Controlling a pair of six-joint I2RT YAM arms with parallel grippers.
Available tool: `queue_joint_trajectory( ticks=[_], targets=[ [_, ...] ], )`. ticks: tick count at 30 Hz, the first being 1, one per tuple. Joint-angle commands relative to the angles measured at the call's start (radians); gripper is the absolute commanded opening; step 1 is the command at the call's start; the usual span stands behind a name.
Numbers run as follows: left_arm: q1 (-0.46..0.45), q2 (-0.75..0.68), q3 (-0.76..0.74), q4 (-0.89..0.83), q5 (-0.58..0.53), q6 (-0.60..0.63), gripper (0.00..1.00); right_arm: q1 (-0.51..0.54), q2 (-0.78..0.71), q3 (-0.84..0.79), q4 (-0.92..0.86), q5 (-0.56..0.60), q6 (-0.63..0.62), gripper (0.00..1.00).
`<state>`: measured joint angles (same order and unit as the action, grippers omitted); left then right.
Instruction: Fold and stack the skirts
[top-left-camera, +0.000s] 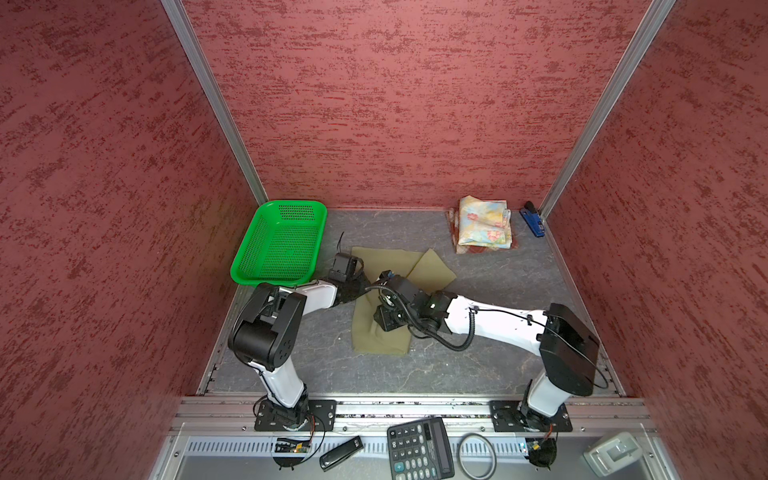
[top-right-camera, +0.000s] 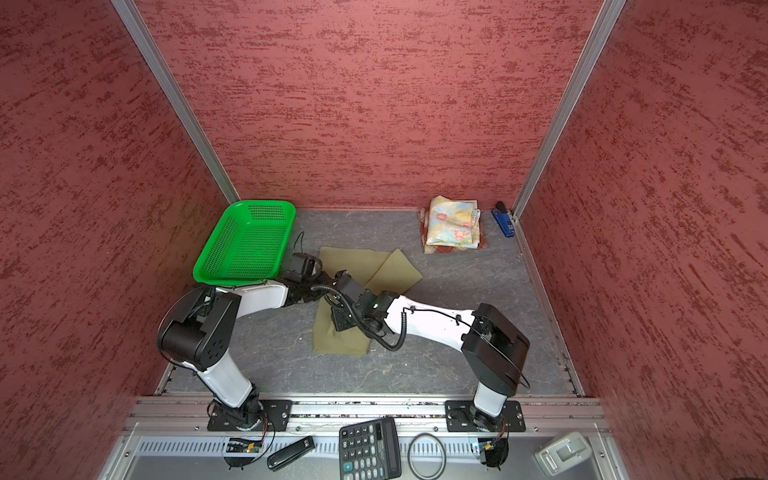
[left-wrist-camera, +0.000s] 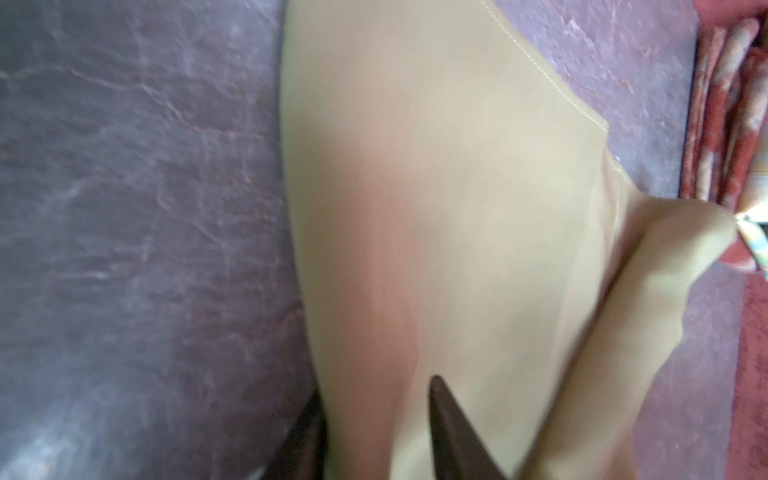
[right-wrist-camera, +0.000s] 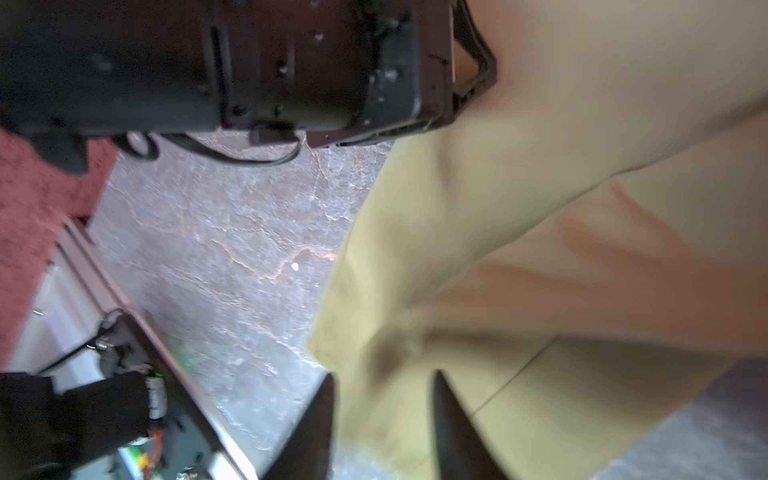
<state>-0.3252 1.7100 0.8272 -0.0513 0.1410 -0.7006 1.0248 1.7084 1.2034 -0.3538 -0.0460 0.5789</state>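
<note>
The black desk calculator (top-left-camera: 419, 449) on the front shelf has signs on its keys, but they are too small to read. Beside it lie a black oblong device (top-left-camera: 340, 452), a thin black ring (top-left-camera: 460, 453) and a pale grey box (top-left-camera: 615, 453).

On the grey marbled table (top-left-camera: 498, 299), the plain olive-khaki skirt (top-left-camera: 382, 332) lies partly folded in the middle, with one flap turned out toward the far right. The pastel yellow-blue skirt with pink flowers (top-left-camera: 484, 224) is folded and lies on top of the red-brown and cream plaid skirt (top-left-camera: 469, 249), near the back wall. A blue stapler (top-left-camera: 533, 222) is just beside this pile, in the corner. The green plastic mesh basket (top-left-camera: 249, 249) stands at the far left.

In both top views the two wrists and a black ribbed cable cover the middle of the olive skirt and hide the fingers. The wrist views are blurred. They show the left gripper (left-wrist-camera: 378, 386) with its jaws apart over an edge of the olive cloth, and the right gripper (right-wrist-camera: 384, 374) the same, jaws parted above the cloth edge. I cannot tell whether either one touches the cloth.
</note>
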Motion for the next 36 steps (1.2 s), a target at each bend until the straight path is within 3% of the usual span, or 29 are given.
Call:
queue_joint_trajectory(
  ticks=[1, 4, 11, 16, 20, 25, 30, 36],
  targets=[
    [0.011, -0.022, -0.038, -0.227, 0.003, 0.01, 0.48, -0.004, -0.03, 0.002, 0.02, -0.026, 0.005, 0.72],
    [0.015, -0.067, -0.038, -0.263, -0.012, 0.015, 0.51, -0.062, -0.091, -0.057, 0.033, -0.041, 0.057, 0.78],
    [0.014, -0.112, -0.096, -0.272, -0.019, 0.015, 0.51, -0.273, -0.237, -0.3, 0.107, -0.063, 0.247, 0.78],
    [0.008, -0.111, -0.156, -0.238, -0.015, 0.003, 0.48, -0.412, -0.25, -0.438, 0.244, -0.131, 0.362, 0.76],
    [0.007, -0.101, -0.172, -0.225, -0.012, 0.003, 0.47, -0.452, -0.22, -0.473, 0.335, -0.136, 0.45, 0.75],
    [0.003, -0.096, -0.168, -0.217, -0.011, 0.006, 0.46, -0.477, -0.138, -0.56, 0.607, -0.174, 0.637, 0.74],
    [0.003, -0.088, -0.159, -0.212, -0.005, 0.009, 0.46, -0.486, -0.064, -0.594, 0.766, -0.123, 0.768, 0.71],
    [0.003, -0.09, -0.157, -0.21, 0.003, 0.009, 0.45, -0.491, 0.026, -0.715, 1.047, -0.043, 1.027, 0.64]
  ],
)
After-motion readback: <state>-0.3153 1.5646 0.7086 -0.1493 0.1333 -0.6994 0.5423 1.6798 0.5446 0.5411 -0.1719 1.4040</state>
